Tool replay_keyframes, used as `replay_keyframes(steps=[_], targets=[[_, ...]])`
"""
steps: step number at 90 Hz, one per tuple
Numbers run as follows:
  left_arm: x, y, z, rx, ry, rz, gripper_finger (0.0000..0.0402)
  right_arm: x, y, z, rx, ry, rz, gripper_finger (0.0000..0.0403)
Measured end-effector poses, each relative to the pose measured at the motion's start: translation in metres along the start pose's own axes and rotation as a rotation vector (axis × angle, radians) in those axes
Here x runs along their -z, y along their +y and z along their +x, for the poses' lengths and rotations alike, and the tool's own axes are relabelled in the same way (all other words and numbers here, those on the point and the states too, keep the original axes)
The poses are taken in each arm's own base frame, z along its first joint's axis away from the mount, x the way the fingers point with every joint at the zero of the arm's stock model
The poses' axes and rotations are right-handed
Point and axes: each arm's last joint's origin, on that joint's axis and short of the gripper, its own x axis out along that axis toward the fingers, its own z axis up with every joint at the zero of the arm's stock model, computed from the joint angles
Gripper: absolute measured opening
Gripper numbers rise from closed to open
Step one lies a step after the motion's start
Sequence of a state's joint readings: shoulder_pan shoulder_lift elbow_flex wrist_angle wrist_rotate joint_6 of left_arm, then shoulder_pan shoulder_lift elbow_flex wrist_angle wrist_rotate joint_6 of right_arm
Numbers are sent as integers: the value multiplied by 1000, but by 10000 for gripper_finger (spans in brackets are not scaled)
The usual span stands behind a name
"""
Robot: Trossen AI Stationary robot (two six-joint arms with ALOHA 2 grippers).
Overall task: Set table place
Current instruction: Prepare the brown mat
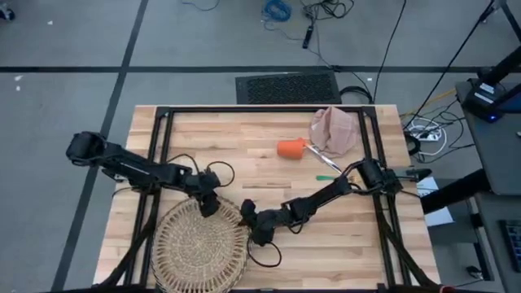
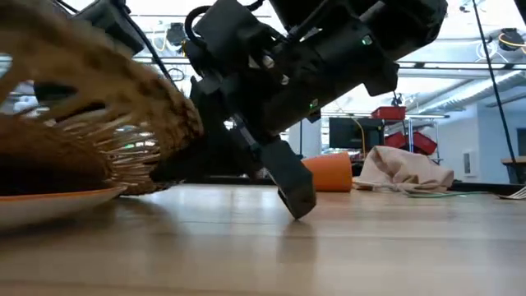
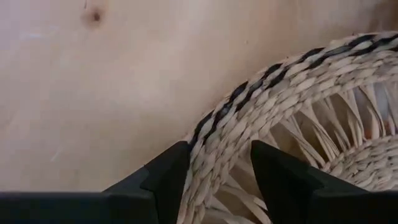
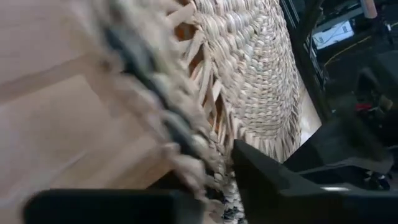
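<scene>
The round woven placemat (image 1: 198, 244) lies at the table's near left; in the low view the placemat (image 2: 99, 99) stands tilted, its right side raised. Under it shows the rim of a plate (image 2: 57, 200). My left gripper (image 1: 210, 204) is open astride the mat's far rim, my right gripper (image 1: 259, 233) astride its right rim. The orange cup (image 1: 290, 148) lies on its side near the table's middle. The beige napkin (image 1: 334, 130) lies crumpled at the far right. Green-handled cutlery (image 1: 329, 166) rests beside them. My left gripper has the placemat's braided outer rim (image 3: 217, 155) between its two fingers, one outside the rim and one over the open weave inside it. The fingers come from above and lie across the rim. My right gripper has the placemat's right rim (image 4: 186, 149) between its two fingers, coming at it low from the table's right side. That side of the mat is lifted off the table (image 2: 246, 238); one finger (image 2: 294, 193) reaches down to the wood.
Black frame bars (image 1: 163, 155) run along the table's left and right sides and far edge. Bare wood (image 1: 342, 236) lies to the right of the mat. Beyond the table stand floor cables and lab furniture.
</scene>
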State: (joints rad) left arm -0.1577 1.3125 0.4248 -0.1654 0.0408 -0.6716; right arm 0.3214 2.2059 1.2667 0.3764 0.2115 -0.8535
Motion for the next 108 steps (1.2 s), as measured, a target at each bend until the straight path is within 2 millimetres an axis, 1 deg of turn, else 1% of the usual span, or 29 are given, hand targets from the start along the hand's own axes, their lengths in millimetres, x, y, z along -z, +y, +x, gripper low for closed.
replay_keyframes(steps=[4, 14, 38, 55, 64, 75, 83, 94, 108], targets=[[0, 0, 0, 1, -5, 1, 169, 0, 0, 0, 4, -3, 1, 11], [-1, -1, -2, 7, -27, 2, 169, 0, -1, 0, 11, -4, 13, 4], [-4, -2, -10, 17, -82, 3, 169, -3, -6, 0, 120, -7, 44, 2], [-7, -4, -19, 36, -130, 22, 169, -5, -12, 0, 226, 21, 23, 1], [-14, -9, -29, 21, -179, 53, 169, -7, -16, -1, 269, 14, 23, 0], [-23, -14, -45, -38, -261, 89, 169, -8, -23, -3, 371, 61, 4, 0], [-28, -16, -58, -84, -299, 111, 169, -11, -27, -7, 413, 84, 10, 0], [-31, -18, -73, -113, -309, 116, 169, -12, -34, -12, 488, 133, 41, 0], [-29, -17, -82, -130, -311, 111, 169, -8, -42, -24, 589, 259, 68, 0]])
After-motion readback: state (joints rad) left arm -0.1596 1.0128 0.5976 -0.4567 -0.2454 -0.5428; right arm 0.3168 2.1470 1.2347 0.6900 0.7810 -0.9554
